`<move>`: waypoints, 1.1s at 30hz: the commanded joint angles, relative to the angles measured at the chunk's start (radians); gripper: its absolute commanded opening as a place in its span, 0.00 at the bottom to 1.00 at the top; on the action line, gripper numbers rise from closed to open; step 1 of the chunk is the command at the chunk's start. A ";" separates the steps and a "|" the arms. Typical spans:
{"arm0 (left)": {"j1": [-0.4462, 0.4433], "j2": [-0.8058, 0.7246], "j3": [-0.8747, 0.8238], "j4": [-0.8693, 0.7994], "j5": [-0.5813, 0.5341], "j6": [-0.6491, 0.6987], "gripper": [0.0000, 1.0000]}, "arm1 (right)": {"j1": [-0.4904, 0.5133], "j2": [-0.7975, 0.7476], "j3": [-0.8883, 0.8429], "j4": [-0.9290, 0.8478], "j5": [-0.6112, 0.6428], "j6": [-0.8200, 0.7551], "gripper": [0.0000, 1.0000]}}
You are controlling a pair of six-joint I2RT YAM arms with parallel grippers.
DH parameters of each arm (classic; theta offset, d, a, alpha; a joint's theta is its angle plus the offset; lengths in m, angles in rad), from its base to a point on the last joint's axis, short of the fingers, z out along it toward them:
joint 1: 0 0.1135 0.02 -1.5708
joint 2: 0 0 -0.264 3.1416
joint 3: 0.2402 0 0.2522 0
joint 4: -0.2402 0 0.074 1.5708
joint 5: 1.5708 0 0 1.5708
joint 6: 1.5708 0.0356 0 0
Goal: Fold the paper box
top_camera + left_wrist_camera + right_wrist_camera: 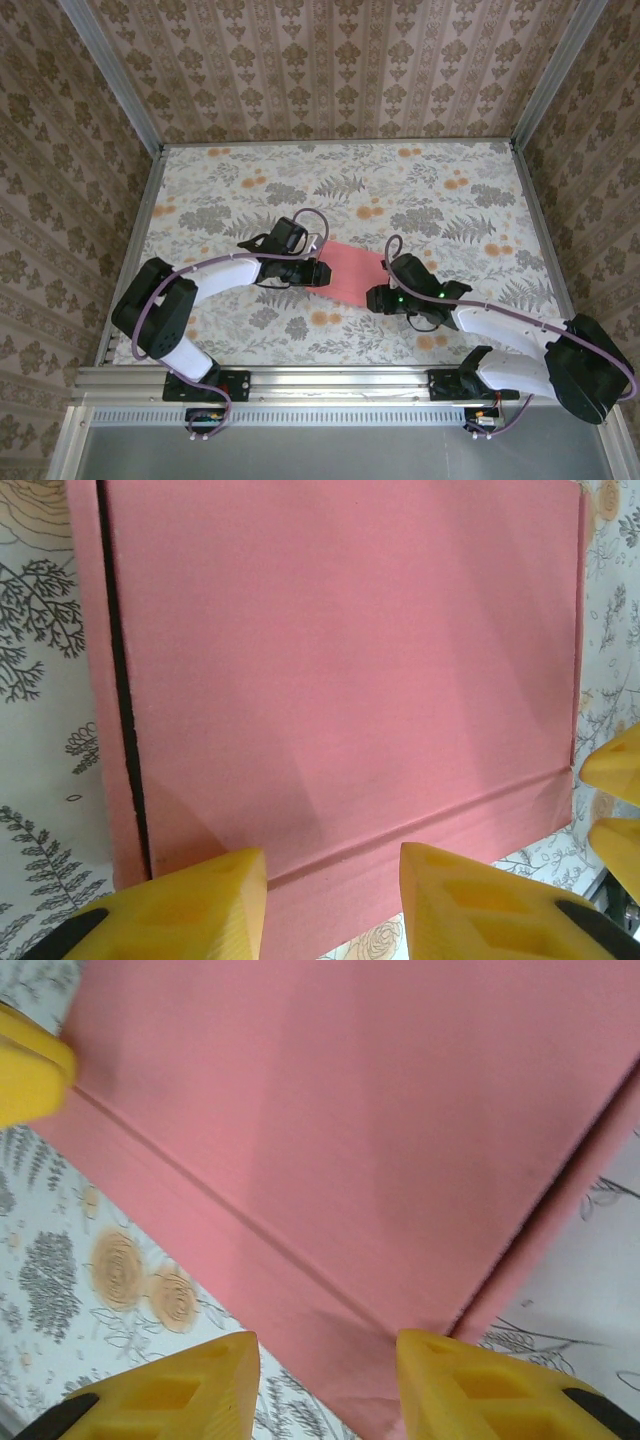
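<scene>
The paper box (350, 268) lies flat and pink side up in the middle of the table, between the two arms. My left gripper (318, 271) is at its left end and my right gripper (378, 298) at its near right corner. In the left wrist view the paper box (340, 660) spreads ahead, with a creased side strip running between the parted fingers of the left gripper (333, 900). In the right wrist view a corner of the paper box (380, 1110) sits between the spread fingers of the right gripper (328, 1380). Neither gripper clamps anything.
The floral tablecloth (330, 180) covers the table, which is bounded by patterned walls at the back and sides. The right gripper's yellow fingertips (615, 770) show at the box's far end in the left wrist view. One yellow finger (30, 1070) of the left gripper shows in the right wrist view.
</scene>
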 commanded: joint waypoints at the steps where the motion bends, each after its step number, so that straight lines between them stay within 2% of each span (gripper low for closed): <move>1: -0.012 0.015 0.014 0.000 -0.028 0.024 0.38 | -0.010 0.020 -0.033 0.013 -0.023 0.022 0.42; 12: -0.015 0.038 -0.019 0.012 -0.057 0.012 0.38 | -0.012 0.046 -0.048 0.029 0.002 0.033 0.42; 22: -0.003 -0.064 0.031 0.012 -0.030 0.011 0.40 | -0.040 -0.069 0.032 -0.067 -0.019 0.010 0.47; 24: 0.012 -0.092 0.037 0.006 -0.027 0.016 0.46 | -0.063 -0.089 0.038 -0.083 -0.033 0.012 0.50; 26: 0.032 -0.120 0.037 0.002 -0.019 0.020 0.56 | -0.084 -0.107 0.042 -0.102 -0.044 0.011 0.58; 28: 0.052 -0.143 0.033 -0.004 -0.016 0.024 0.73 | -0.104 -0.119 0.047 -0.123 -0.059 0.009 0.74; 30: 0.076 -0.158 0.030 -0.016 -0.005 0.032 0.94 | -0.117 -0.129 0.047 -0.129 -0.076 0.006 0.85; 31: 0.087 -0.161 0.027 -0.019 0.001 0.037 1.00 | -0.121 -0.134 0.045 -0.127 -0.085 0.006 0.92; 32: 0.097 -0.163 0.022 -0.018 0.009 0.040 1.00 | -0.126 -0.134 0.043 -0.126 -0.095 0.008 0.99; 33: 0.105 -0.162 0.019 -0.015 0.018 0.043 1.00 | -0.131 -0.134 0.040 -0.120 -0.105 0.010 1.00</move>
